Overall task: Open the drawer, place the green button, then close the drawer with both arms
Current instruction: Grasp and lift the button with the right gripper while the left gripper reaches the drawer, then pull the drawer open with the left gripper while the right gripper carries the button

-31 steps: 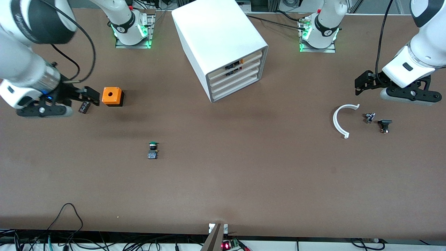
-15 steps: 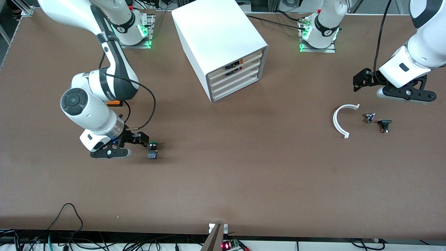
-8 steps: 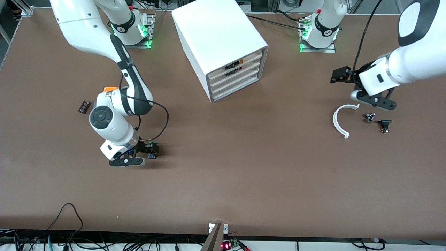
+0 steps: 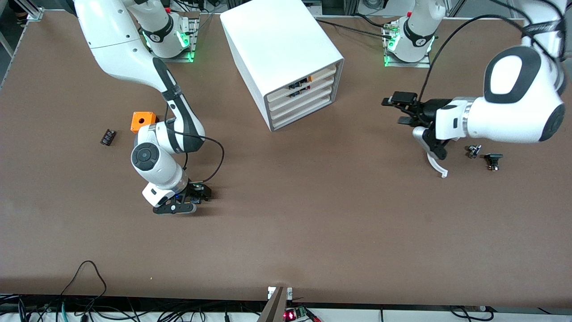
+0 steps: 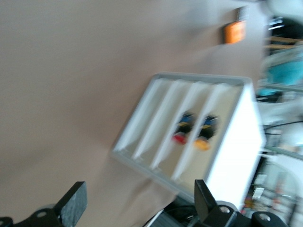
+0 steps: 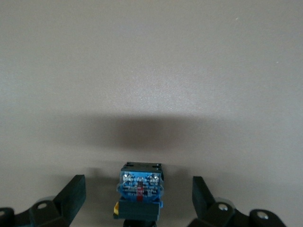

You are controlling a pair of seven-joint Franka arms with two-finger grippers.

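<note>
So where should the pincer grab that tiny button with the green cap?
Probably by the two flat sides of its boxy black-and-blue body, coming straight down from above. The small push button lies on its side on the brown table, and the right pincer already hangs open with one finger on each side.

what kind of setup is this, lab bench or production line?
Most likely a robotics lab bench. Two white arms are bolted to a brown table; the right gripper straddles a small button, the left gripper hangs near a white drawer cabinet. Loose cables trail along the table edge.
</note>
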